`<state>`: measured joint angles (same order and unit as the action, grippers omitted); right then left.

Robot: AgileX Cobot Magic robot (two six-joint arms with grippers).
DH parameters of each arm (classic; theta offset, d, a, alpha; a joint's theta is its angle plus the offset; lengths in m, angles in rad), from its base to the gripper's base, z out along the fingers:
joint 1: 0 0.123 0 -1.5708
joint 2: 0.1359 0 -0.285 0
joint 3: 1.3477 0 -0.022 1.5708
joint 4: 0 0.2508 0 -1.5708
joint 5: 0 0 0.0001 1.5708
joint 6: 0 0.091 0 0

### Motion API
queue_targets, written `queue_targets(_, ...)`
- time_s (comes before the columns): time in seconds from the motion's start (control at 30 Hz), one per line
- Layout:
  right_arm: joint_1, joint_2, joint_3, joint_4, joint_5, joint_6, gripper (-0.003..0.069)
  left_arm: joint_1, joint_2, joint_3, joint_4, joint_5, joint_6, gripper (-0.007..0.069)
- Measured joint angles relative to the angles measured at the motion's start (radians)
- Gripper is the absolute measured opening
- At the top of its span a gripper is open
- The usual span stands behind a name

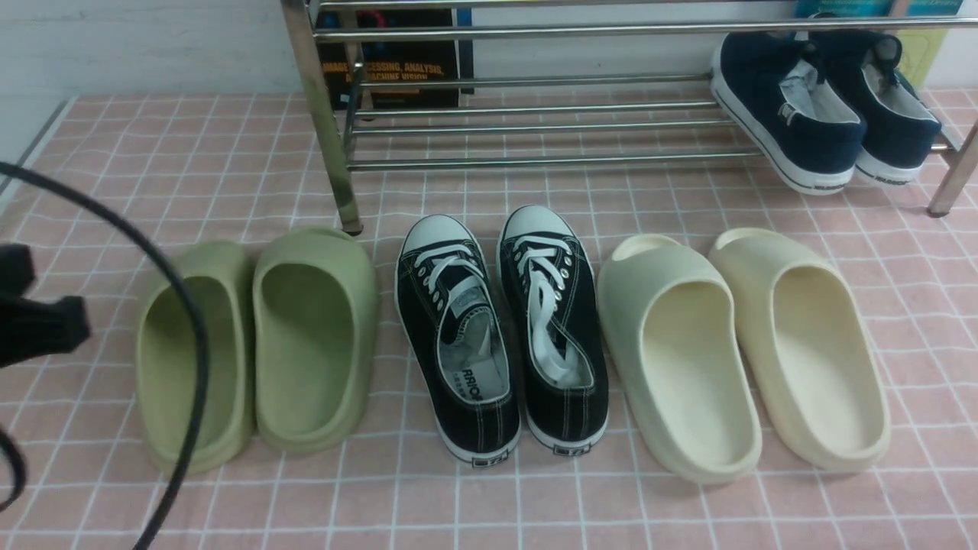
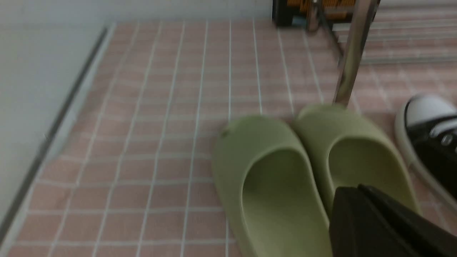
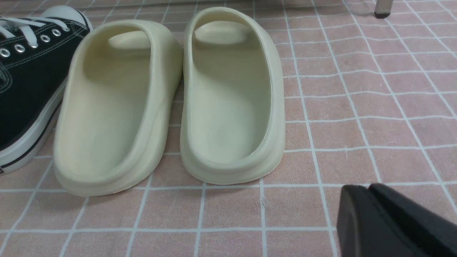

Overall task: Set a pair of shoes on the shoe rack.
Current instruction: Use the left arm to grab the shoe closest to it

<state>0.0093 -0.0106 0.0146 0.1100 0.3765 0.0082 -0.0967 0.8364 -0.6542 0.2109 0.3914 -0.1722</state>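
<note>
While both arms' jaws sit closed and empty, the pair of shoes (image 1: pixel 458 336) stands on the surface (image 1: pixel 535 489) at 6 o'clock from the shoe rack (image 1: pixel 535 161), light, soft-sided canvas on stiff rubber soles, probably best pinched at the heel collar.

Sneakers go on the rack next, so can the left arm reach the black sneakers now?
Probably yes. The green slippers lie between the shut left tool and the black sneakers, but nothing covers the sneakers from above, so it could pass over them.
</note>
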Motion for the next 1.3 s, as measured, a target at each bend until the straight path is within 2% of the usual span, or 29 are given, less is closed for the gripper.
queue_targets(0.03, 0.0, 0.0, 0.0, 0.0, 0.0, 0.0, 0.0037, 0.0, 0.042, -0.008, -0.009, 0.013, 0.001, 0.0002)
queue_targets(0.13, 0.0, 0.0, 0.0, 0.0, 0.0, 0.0, 0.0037, 0.0, 0.218, -0.093, -0.137, 0.167, 0.019, 0.0002)
queue_targets(0.17, 0.0, 0.0, 0.0, 0.0, 0.0, 0.0, 0.0037, 0.0, 0.324, -0.166, -0.217, 0.292, 0.055, 0.0002)
queue_targets(0.23, 0.0, 0.0, 0.0, 0.0, 0.0, 0.0, 0.0037, 0.0, 0.389, -0.218, -0.274, 0.358, 0.093, 0.0002)
queue_targets(0.27, 0.0, 0.0, 0.0, 0.0, 0.0, 0.0, 0.0037, -0.004, 0.465, -0.286, -0.339, 0.464, 0.143, 0.0002)
queue_targets(0.3, 0.0, 0.0, 0.0, 0.0, 0.0, 0.0, 0.0037, -0.006, 0.474, -0.294, -0.345, 0.474, 0.143, 0.0002)
queue_targets(0.4, 0.0, 0.0, 0.0, 0.0, 0.0, 0.0, 0.0037, -0.109, 0.588, -0.409, -0.383, 0.551, 0.145, 0.0005)
queue_targets(0.47, 0.0, 0.0, 0.0, 0.0, 0.0, 0.0, 0.0037, -0.153, 0.604, -0.429, -0.376, 0.541, 0.12, 0.0005)
queue_targets(0.57, 0.0, 0.0, 0.0, 0.0, 0.0, 0.0, 0.0037, -0.327, 0.642, -0.476, -0.292, 0.451, 0.01, 0.0011)
queue_targets(0.67, 0.0, 0.0, 0.0, 0.0, 0.0, 0.0, 0.0037, -0.429, 0.669, -0.498, -0.201, 0.388, -0.057, 0.0027)
queue_targets(0.7, 0.0, 0.0, 0.0, 0.0, 0.0, 0.0, 0.0037, -0.484, 0.698, -0.513, -0.144, 0.352, -0.1, 0.0046)
queue_targets(0.77, 0.0, 0.0, 0.0, 0.0, 0.0, 0.0, 0.0037, -0.533, 0.731, -0.529, -0.081, 0.316, -0.146, 0.008)
queue_targets(0.8, 0.0, 0.0, 0.0, 0.0, 0.0, 0.0, 0.0037, -0.537, 0.735, -0.531, -0.074, 0.313, -0.15, 0.009)
queue_targets(0.87, 0.0, 0.0, 0.0, 0.0, 0.0, 0.0, 0.0037, -0.569, 0.782, -0.544, -0.006, 0.283, -0.212, 0.0171)
queue_targets(0.97, 0.0, 0.0, 0.0, 0.0, 0.0, 0.0, 0.0037, -0.574, 0.841, -0.546, 0.038, 0.269, -0.279, 0.0363)
queue_targets(1.1, 0.0, 0.0, 0.0, 0.0, 0.0, 0.0, 0.0037, -0.574, 0.899, -0.546, 0.053, 0.244, -0.303, 0.0524)
queue_targets(1.17, 0.0, 0.0, 0.0, 0.0, 0.0, 0.0, 0.0037, -0.574, 0.921, -0.546, 0.053, 0.207, -0.306, 0.0552)
queue_targets(1.23, 0.0, 0.0, 0.0, 0.0, 0.0, 0.0, 0.0037, -0.574, 0.943, -0.546, 0.059, 0.17, -0.31, 0.0546)
queue_targets(1.3, 0.0, 0.0, 0.0, 0.0, 0.0, 0.0, 0.0037, -0.571, 0.971, -0.546, 0.078, 0.139, -0.343, 0.0496)
